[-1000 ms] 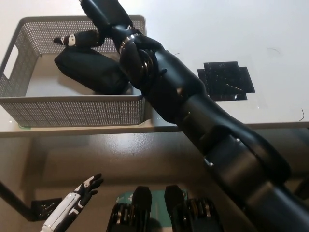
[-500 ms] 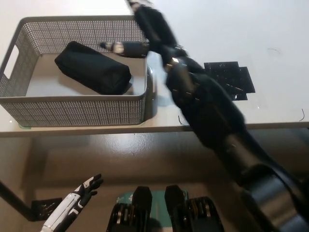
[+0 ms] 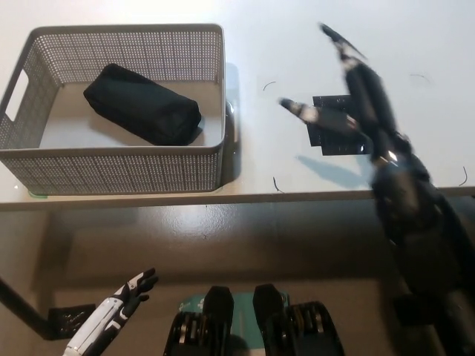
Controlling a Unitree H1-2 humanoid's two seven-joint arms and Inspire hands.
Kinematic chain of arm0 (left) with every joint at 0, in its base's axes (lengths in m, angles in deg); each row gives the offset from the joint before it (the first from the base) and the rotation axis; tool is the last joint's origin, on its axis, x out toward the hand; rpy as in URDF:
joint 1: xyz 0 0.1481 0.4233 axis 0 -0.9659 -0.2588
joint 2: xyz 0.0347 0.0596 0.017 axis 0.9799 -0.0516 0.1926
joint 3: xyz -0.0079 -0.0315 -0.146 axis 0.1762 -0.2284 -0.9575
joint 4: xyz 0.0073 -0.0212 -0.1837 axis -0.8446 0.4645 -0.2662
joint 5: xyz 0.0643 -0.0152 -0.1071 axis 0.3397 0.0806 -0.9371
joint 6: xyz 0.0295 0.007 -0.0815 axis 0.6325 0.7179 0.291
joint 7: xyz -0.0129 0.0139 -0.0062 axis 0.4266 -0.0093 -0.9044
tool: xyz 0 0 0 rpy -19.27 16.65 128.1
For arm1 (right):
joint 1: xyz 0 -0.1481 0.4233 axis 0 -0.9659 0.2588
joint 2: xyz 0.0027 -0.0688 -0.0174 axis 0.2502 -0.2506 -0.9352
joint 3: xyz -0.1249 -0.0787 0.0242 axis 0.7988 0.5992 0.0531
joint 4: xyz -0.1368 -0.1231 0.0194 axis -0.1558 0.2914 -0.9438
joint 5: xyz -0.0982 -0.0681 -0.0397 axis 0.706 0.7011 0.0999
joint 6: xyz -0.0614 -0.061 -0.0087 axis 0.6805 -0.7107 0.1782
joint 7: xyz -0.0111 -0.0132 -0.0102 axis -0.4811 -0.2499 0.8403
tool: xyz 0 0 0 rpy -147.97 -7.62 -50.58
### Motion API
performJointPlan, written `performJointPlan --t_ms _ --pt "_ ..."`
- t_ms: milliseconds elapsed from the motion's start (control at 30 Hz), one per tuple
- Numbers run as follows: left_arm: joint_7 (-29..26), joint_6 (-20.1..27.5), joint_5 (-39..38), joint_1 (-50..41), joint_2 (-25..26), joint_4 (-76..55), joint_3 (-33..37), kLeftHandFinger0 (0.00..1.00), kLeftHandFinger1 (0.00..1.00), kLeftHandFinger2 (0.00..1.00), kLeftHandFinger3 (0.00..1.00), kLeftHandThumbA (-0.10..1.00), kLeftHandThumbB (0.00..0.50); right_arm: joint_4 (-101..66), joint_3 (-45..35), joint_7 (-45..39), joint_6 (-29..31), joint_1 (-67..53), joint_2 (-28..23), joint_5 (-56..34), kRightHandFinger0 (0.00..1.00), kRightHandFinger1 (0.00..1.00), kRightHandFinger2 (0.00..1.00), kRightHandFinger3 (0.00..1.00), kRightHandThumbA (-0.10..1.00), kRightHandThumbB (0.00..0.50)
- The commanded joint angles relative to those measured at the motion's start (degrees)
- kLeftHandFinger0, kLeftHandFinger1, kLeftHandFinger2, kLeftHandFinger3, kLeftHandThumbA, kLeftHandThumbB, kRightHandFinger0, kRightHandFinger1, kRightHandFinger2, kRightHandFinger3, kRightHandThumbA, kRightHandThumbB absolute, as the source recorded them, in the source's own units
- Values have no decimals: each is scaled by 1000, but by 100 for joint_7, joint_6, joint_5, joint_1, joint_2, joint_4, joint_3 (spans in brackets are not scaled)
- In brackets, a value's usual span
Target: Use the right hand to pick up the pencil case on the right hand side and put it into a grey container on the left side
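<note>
Retreat of the right hand [image 3: 349,93] was the main change: a second before it had been reaching over the grey container [image 3: 119,169], half a second before it was crossing the container's right wall, and at this moment it was over the bare table [image 3: 297,44] to the right, above the black square mat [image 3: 347,124]. Its fingers [image 3: 300,110] were spread and held nothing (the picture was blurred there, yet no object showed between them), so it had let go. The pencil case [image 3: 142,104] lay inside the grey container, on its floor, slanting from upper left to lower right, in the same spot as in both earlier pictures and apart from the hand. Nothing else in the container had shifted, and the container itself had not moved on the table.

By my judgement this meant the placing was done: the case was in the bin on the left and the arm was clearing away to its own side. The white left hand [image 3: 119,311] rested low at the lower left, below the table edge, fingers loosely apart, unchanged and empty
</note>
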Motion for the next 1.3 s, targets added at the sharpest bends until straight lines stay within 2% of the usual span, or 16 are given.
performJointPlan --t_ms 0,100,167,200,267,333,567,633,767,833,933,1033,1100,1200,1267 --pt "3 86 -247 -58 116 -29 -84 1000 1000 1000 1000 1000 395 -2524 -989 -292 146 -844 -467 -1624 1000 1000 1000 1000 1000 411" --pt "5 64 -254 -87 110 -57 -83 1000 1000 1000 1000 1000 382 -2638 -1043 -259 294 -1252 -425 -1798 1000 1000 1000 1000 1000 398" --pt "7 30 -278 -80 115 -58 -99 1000 1000 1000 1000 1000 394 -2710 -1145 -239 280 -1471 -284 -2108 1000 1000 1000 1000 1000 418" --pt "-16 40 -245 -84 123 -46 -108 1000 1000 1000 1000 1000 401 -2763 -1181 -243 304 -1651 -221 -2272 1000 1000 1000 1000 1000 380" --pt "-19 82 -275 -90 120 -7 -123 1000 1000 1000 1000 1000 401 -2783 -1220 -258 380 -1880 -165 -2421 1000 1000 1000 1000 1000 361" --pt "-68 139 -200 -102 116 -3 -127 1000 1000 1000 1000 1000 390 -2661 -1253 -285 559 -2134 -114 -2590 1000 1000 1000 1000 1000 344" --pt "-60 95 -217 -99 122 13 -138 1000 1000 1000 1000 1000 404 -2002 -1223 -615 1047 -2785 -109 -3017 1000 1000 1000 1000 1000 316" --pt "-83 122 -219 -104 129 11 -165 1000 1000 1000 1000 1000 409 -1770 -1193 -689 1202 -2925 -94 -3060 1000 1000 1000 1000 1000 287" --pt "-91 171 -283 -90 106 45 -205 1000 1000 1000 1000 1000 372 -1357 -1152 -755 1408 -3194 -78 -3040 1000 1000 1000 1000 1000 246" --pt "-114 171 -248 -91 100 64 -215 1000 1000 1000 1000 1000 371 -1012 -1147 -925 1536 -3269 -81 -3227 1000 1000 1000 1000 1000 225" --pt "-119 199 -251 -106 84 86 -221 1000 1000 1000 1000 1000 378 -611 -1125 -1148 1675 -3341 -110 -3401 1000 1000 1000 1000 1000 220" --pt "-169 194 -270 -150 41 68 -261 1000 1000 1000 1000 1000 381 -86 -1077 -1346 1596 -3405 -116 -3448 1000 1000 1000 1000 1000 270" --pt "-186 191 -265 -185 33 57 -280 1000 1000 1000 1000 1000 375 176 -1091 -1633 1433 -3386 -33 -3788 1000 1000 1000 1000 1000 271" --pt "-189 203 -294 -262 25 48 -305 1000 1000 1000 1000 1000 364 464 -1123 -2023 1420 -3387 55 -4205 1000 1000 1000 1000 1000 223" --pt "-188 226 -356 -282 11 54 -332 1000 1000 1000 1000 1000 344 689 -1155 -2333 1401 -3358 106 -4484 1000 1000 1000 1000 1000 226"
